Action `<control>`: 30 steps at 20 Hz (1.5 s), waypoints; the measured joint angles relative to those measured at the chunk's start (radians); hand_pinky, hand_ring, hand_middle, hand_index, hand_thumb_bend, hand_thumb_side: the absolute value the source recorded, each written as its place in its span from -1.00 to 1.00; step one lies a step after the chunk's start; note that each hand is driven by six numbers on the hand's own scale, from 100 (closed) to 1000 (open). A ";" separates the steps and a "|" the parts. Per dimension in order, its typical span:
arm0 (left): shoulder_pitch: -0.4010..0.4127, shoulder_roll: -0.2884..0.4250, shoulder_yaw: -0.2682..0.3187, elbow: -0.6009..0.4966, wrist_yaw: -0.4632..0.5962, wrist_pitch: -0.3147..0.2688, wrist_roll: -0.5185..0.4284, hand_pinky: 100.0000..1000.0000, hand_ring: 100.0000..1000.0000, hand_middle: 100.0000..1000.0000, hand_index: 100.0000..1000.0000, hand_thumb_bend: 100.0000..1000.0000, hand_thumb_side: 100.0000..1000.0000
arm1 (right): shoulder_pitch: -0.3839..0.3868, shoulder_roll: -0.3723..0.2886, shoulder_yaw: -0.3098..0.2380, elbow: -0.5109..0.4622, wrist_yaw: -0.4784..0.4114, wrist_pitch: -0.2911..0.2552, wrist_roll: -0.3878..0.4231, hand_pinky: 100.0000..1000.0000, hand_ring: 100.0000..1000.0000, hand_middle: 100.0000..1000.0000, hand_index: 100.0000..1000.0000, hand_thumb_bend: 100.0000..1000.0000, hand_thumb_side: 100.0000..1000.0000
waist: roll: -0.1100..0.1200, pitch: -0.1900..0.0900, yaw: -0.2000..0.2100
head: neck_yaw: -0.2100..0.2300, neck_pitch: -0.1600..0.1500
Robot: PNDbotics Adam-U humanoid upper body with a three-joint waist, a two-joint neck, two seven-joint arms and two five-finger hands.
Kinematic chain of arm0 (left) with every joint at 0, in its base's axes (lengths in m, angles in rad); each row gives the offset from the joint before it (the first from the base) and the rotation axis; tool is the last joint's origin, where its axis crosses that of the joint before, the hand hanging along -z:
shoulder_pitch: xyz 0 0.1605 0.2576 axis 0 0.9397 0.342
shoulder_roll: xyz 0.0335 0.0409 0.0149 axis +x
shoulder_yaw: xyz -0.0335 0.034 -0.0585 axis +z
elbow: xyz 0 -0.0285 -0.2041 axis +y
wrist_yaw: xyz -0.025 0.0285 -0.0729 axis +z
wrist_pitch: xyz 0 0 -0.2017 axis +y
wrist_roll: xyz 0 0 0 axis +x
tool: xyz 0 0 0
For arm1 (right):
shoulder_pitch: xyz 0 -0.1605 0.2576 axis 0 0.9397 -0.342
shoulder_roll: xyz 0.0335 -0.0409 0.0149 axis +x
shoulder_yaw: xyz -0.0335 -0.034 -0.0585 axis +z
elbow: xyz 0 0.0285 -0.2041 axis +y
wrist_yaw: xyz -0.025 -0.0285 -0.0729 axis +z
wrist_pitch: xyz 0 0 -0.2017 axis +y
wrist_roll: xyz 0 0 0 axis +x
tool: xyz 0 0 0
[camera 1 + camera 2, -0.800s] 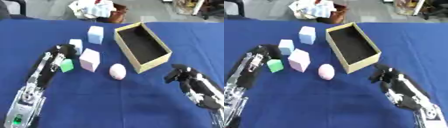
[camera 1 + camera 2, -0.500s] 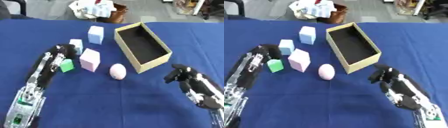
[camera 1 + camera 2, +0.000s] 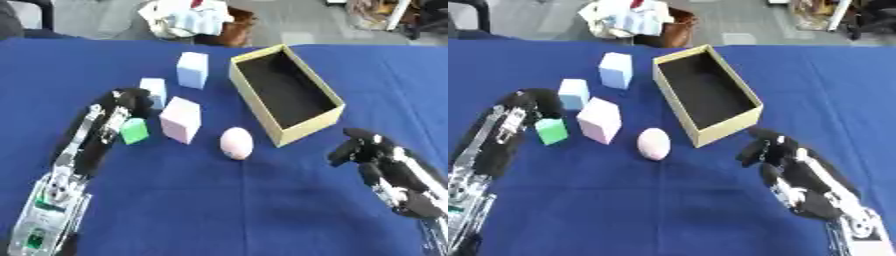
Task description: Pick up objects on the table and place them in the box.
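An open tan box [image 3: 311, 131] with a dark inside lies at centre right. A pink ball [image 3: 236, 143] rests just left of its near corner. Further left stand a pink cube [image 3: 181, 120], a small green cube [image 3: 134, 131], a small pale blue cube [image 3: 154, 89] and a taller pale blue block [image 3: 192, 70]. My left hand [image 3: 124, 102] lies over the table with relaxed fingers; their tips are by the small blue cube and the green cube sits right beside the hand, not held. My right hand [image 3: 770, 149] rests open near the box's near corner, holding nothing.
Beyond the blue table's far edge lies a heap of white bags and a brown item [image 3: 197, 20]. A dark chair [image 3: 22, 17] shows at the far left. Bare blue cloth [image 3: 227, 205] fills the near half between my arms.
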 measured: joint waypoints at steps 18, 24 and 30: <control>-0.148 0.309 0.054 0.093 -0.316 -0.016 -0.119 0.63 0.56 0.56 0.76 -1.00 -0.48 | 0.008 -0.001 -0.006 0.005 0.001 -0.003 -0.001 0.27 0.38 0.23 0.81 -1.00 -0.19 | 0.000 -0.001 -0.005 | -0.010 -0.011; -0.221 0.422 0.005 0.216 -0.454 -0.043 -0.211 0.63 0.56 0.59 0.78 -1.00 -0.52 | 0.009 -0.004 -0.006 0.005 0.001 -0.003 -0.001 0.27 0.38 0.23 0.81 -1.00 -0.19 | 0.000 -0.001 -0.009 | -0.013 -0.016; -0.288 0.484 -0.070 0.322 -0.526 -0.077 -0.271 0.65 0.58 0.63 0.81 -1.00 -0.05 | 0.014 -0.009 -0.006 0.006 0.002 -0.003 0.000 0.27 0.37 0.23 0.81 -1.00 -0.19 | 0.003 -0.001 -0.016 | -0.013 -0.016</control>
